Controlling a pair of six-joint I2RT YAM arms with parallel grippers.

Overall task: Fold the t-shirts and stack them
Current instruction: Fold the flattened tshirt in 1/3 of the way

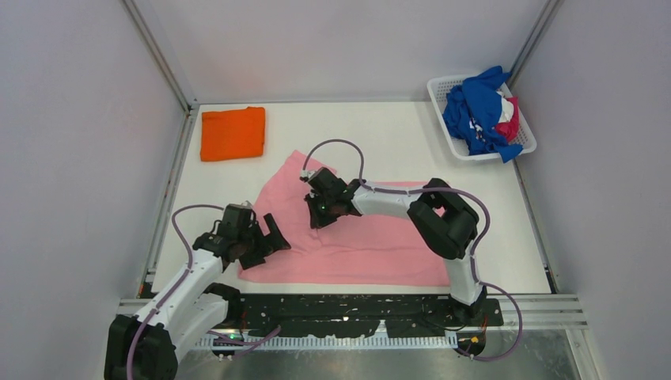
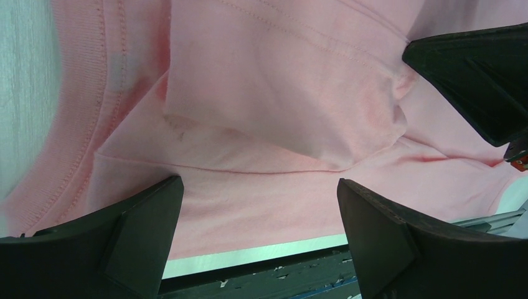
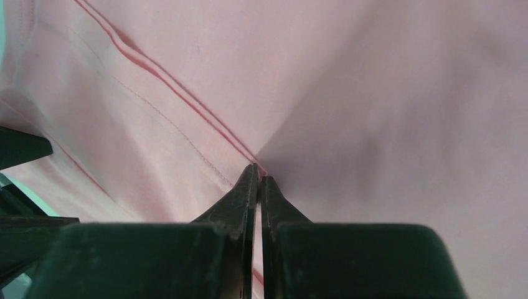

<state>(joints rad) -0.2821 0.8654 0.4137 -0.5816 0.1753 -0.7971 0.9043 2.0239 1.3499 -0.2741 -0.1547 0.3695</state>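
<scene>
A light pink t-shirt (image 1: pixel 372 237) lies spread across the middle of the table. My right gripper (image 1: pixel 316 214) is down on its far left part, shut on a pinch of pink fabric (image 3: pixel 373 93) beside a seam, the fingertips (image 3: pixel 249 180) pressed together. My left gripper (image 1: pixel 273 235) hovers over the shirt's near left corner, open wide, with only flat pink cloth (image 2: pixel 280 93) between its fingers (image 2: pixel 149 218). A folded orange t-shirt (image 1: pixel 233 133) rests at the far left. Blue (image 1: pixel 475 107), magenta (image 1: pixel 513 125) and white t-shirts are heaped in the basket.
The white slatted basket (image 1: pixel 437 85) stands at the far right corner. Grey walls close in the table on three sides. A black perforated rail (image 1: pixel 356 317) runs along the near edge, just in front of the pink shirt's hem (image 2: pixel 261 249).
</scene>
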